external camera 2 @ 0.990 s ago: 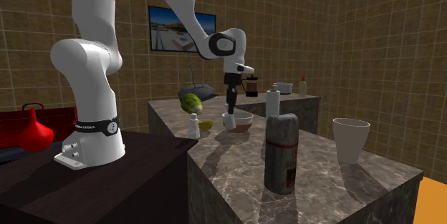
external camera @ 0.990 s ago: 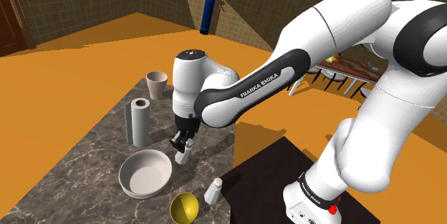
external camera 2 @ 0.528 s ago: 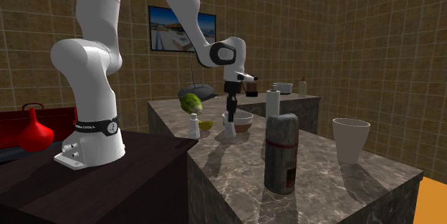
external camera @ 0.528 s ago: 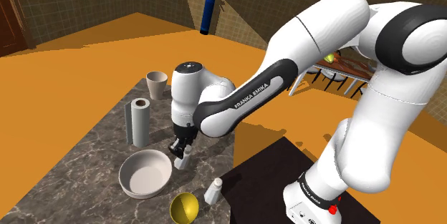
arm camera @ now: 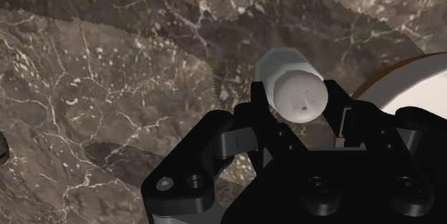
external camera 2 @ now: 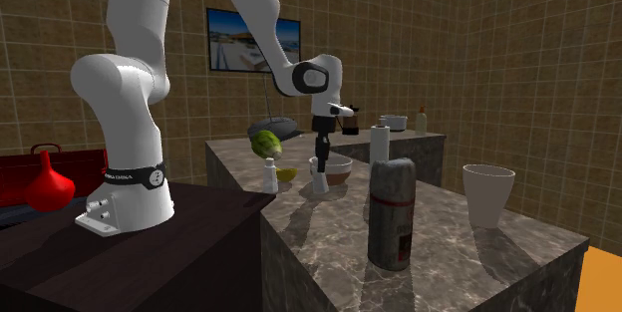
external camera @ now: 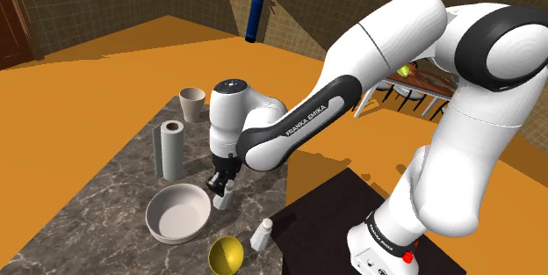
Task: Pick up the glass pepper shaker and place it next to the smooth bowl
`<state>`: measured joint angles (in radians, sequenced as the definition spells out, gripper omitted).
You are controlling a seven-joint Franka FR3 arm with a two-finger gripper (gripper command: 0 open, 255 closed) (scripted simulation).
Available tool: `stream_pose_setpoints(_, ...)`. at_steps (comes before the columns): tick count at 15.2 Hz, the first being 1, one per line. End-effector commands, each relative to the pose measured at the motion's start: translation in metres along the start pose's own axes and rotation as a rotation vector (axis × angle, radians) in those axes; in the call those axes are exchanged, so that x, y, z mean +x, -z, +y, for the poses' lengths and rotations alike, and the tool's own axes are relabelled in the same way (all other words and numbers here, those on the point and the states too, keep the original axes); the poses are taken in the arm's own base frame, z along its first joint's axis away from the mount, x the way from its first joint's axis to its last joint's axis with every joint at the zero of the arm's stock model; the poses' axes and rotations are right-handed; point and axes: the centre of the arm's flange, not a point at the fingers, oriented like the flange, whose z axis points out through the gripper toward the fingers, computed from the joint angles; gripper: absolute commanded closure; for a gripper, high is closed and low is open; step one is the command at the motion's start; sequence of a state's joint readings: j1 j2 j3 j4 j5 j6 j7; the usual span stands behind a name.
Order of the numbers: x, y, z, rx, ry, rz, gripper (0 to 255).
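Observation:
The pepper shaker (external camera: 223, 198) is a small white bottle with a round cap (arm camera: 302, 95). My black gripper (external camera: 221, 180) is shut on its upper part, and it hangs upright at or just above the marble countertop (external camera: 114, 185). The smooth white bowl (external camera: 178, 213) lies right beside it, toward the shoulder view's left. In the second exterior view the gripper (external camera 2: 321, 156) holds the shaker (external camera 2: 319, 178) in front of the bowl (external camera 2: 337, 168). From the wrist view the gripper (arm camera: 304, 119) clasps the shaker, with the bowl's rim (arm camera: 423, 79) close by.
A second white shaker (external camera: 261, 234) and a yellow bowl (external camera: 225, 256) sit near the counter's front edge. A paper towel roll (external camera: 169, 150) and a cup (external camera: 192, 104) stand farther back. A tall can (external camera 2: 392, 213) stands near the counter's far end.
The arm has brought the held shaker down a little and closer to the white bowl. Over the last half second it has barely moved.

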<state>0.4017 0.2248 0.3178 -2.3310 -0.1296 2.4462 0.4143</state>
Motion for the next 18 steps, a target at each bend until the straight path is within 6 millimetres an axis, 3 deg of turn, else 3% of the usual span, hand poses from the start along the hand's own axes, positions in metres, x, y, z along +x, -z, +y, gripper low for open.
stream_pose_setpoints(1, 0.000, 0.000, 0.000, 0.000, 0.000, 0.000, 0)
stream_pose_setpoints(6, 0.000, 0.000, 0.000, 0.000, 0.000, 0.000, 0)
stream_pose_setpoints(10, 0.000, 0.050, 0.000, 0.000, 0.000, 0.000, 0)
stream_pose_setpoints(18, 0.000, 0.050, 0.000, 0.000, 0.000, 0.000, 0)
